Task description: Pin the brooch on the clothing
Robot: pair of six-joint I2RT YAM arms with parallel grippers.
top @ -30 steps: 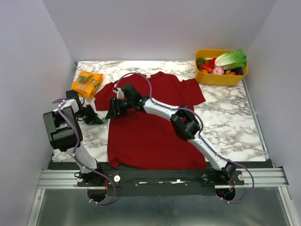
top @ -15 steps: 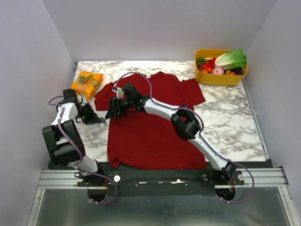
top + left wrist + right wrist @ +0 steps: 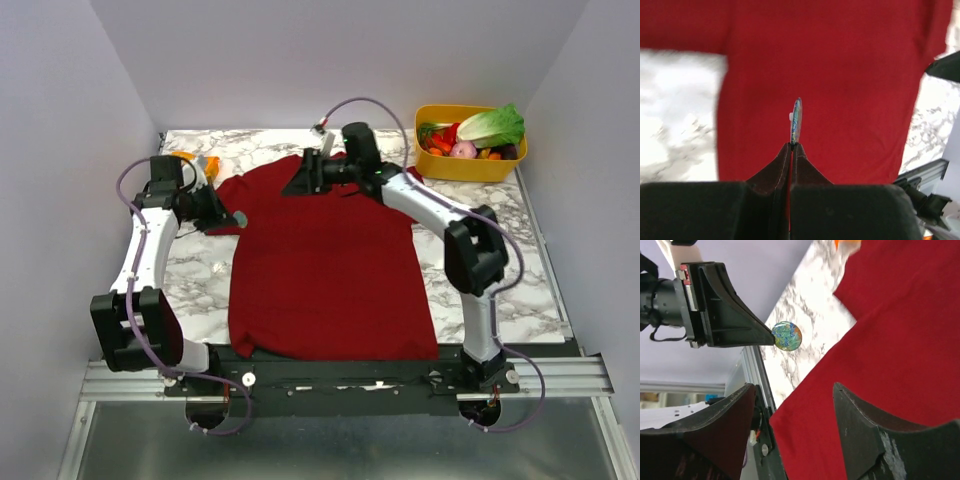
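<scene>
Marble table point(image 3: 530, 260): left end effector point(image 3: 794, 146), pinching the brooch point(image 3: 787, 336), is well above the shirt point(image 3: 320, 270); right end effector point(image 3: 792, 386) gapes.

The small round glossy brooch point(image 3: 786, 336), its face swirled blue-green with orange flecks, sits pinched by its rim at the very tips of my left gripper point(image 3: 794, 146). Along my own fingers I see it edge-on point(image 3: 796, 120): a thin disc standing upright, with a tiny pale nub on its left face. From above it hangs point(image 3: 240, 217) at the left shoulder of the large dark red short-sleeved T-shirt point(image 3: 320, 270) of plain soft fabric; it does not touch the cloth. The T-shirt lies spread flat on the marble table point(image 3: 200, 280), collar at the far side, hem at the near edge, left sleeve stretched outward.
</scene>
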